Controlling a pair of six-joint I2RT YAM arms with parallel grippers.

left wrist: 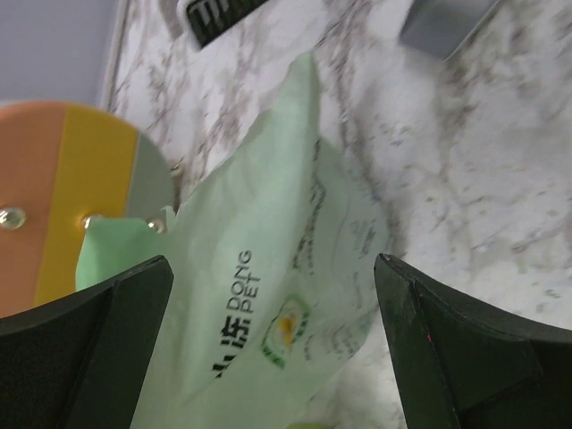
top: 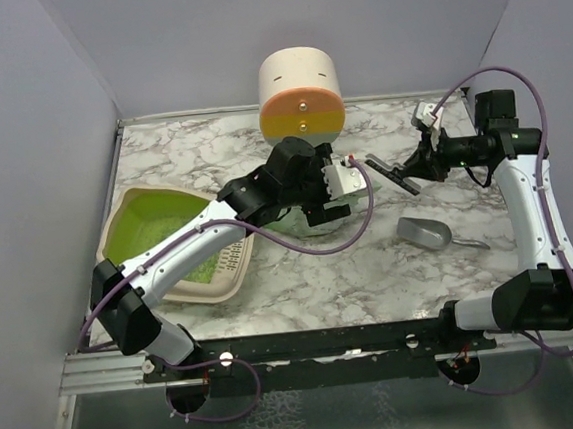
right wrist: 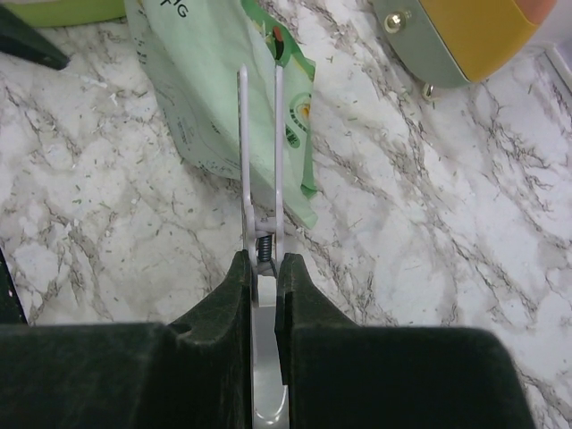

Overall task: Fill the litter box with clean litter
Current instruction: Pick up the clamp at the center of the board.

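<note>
Mint-green bag (left wrist: 259, 179) lies within released left hand (left wrist: 273, 264); right hand (right wrist: 264, 261) grasps white clip (right wrist: 278, 152).

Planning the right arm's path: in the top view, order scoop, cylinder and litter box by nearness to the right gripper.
From the right gripper:
1. scoop, just toward the bases.
2. cylinder, back centre.
3. litter box, far left.

White marble tabletop (top: 303, 283), grey veins; plain lavender-grey walls (top: 20, 147) on three sides (light even, diffuse).
</note>
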